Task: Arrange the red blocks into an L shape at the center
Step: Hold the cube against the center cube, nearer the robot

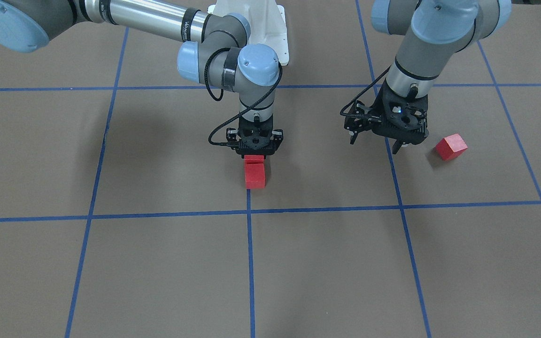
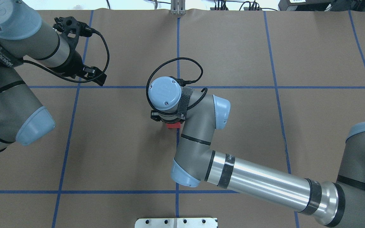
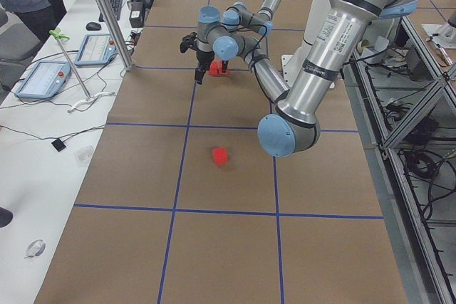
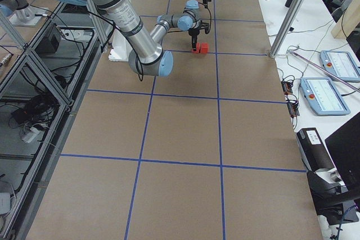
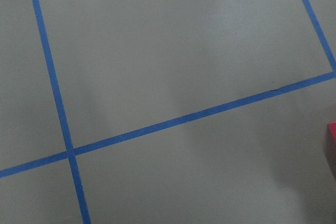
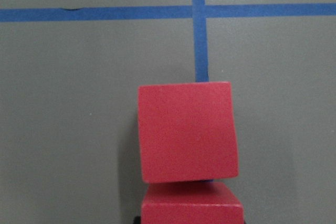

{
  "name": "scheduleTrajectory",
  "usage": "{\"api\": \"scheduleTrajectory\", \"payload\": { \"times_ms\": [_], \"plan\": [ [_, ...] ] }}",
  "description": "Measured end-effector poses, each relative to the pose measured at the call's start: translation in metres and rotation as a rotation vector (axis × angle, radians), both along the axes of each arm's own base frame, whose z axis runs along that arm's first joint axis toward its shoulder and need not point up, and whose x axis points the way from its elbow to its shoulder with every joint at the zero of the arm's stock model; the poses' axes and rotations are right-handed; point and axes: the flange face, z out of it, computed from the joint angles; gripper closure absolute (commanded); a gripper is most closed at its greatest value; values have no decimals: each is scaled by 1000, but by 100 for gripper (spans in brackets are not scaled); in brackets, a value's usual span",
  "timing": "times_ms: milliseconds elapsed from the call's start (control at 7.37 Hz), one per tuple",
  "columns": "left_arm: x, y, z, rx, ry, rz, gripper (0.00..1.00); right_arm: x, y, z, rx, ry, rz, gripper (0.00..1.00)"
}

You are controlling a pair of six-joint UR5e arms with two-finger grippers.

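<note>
L gripper [image 1: 374, 144], jaws apart & empty, is your nearer one: stray red cube [image 1: 450, 146] lies just beside it, on the side away from center [image 1: 249, 199]. R gripper [image 1: 254, 151] sits over two cubes [image 1: 255, 175] there; can't tell its grip.

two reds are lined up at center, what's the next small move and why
Probably slide the left gripper sideways over the loose red block: its fingers are open and empty, the block lies beside them, and the center pair needs a third for the L.
</note>
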Motion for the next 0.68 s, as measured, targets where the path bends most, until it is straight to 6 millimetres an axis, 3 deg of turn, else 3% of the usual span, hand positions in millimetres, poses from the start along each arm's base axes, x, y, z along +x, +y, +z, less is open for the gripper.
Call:
{"api": "scheduleTrajectory", "payload": {
  "times_ms": [678],
  "plan": [
    [0, 0, 0, 1, 0, 0, 0, 4, 3, -10, 9, -20, -5, 0]
  ]
}}
